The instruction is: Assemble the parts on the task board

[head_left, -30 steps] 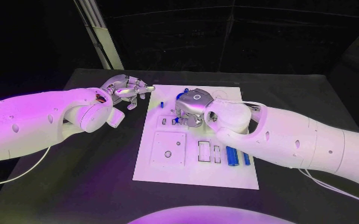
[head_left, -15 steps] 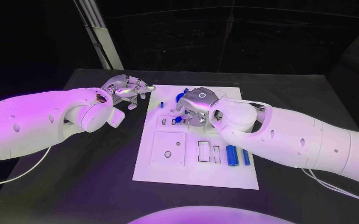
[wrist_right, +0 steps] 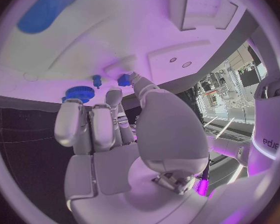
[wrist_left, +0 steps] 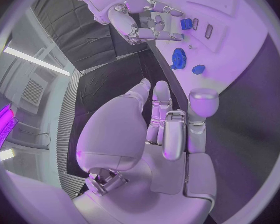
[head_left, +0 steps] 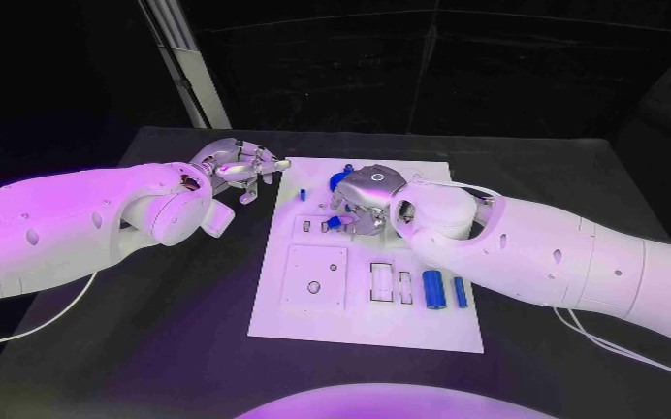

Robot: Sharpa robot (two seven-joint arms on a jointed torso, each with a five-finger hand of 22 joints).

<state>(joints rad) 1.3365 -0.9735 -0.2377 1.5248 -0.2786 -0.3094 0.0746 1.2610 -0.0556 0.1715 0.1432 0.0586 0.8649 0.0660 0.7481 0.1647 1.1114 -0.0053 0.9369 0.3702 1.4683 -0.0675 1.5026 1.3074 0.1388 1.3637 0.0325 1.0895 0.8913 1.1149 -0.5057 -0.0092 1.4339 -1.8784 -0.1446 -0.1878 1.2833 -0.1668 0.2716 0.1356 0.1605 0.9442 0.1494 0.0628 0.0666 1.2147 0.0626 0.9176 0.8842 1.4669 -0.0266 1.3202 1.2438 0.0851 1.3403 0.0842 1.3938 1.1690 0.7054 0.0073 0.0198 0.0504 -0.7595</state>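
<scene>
Right hand (head_left: pixel 358 204) over task board (head_left: pixel 367 327), grip unclear; left hand (head_left: pixel 238 169) empty, fingers loosely apart. Blue gear (wrist_right: pixel 81 92): prob. light, stiff—pinch rim.

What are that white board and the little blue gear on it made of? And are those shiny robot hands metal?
The task board looks like matte white plastic or painted sheet: flat, even, no glare. The blue gear looks like moulded plastic: solid colour, dull surface, crisp teeth. The right hand and left hand have a silvery sheen suggesting metal or metallic-coated plastic; the pictures cannot settle which.
</scene>
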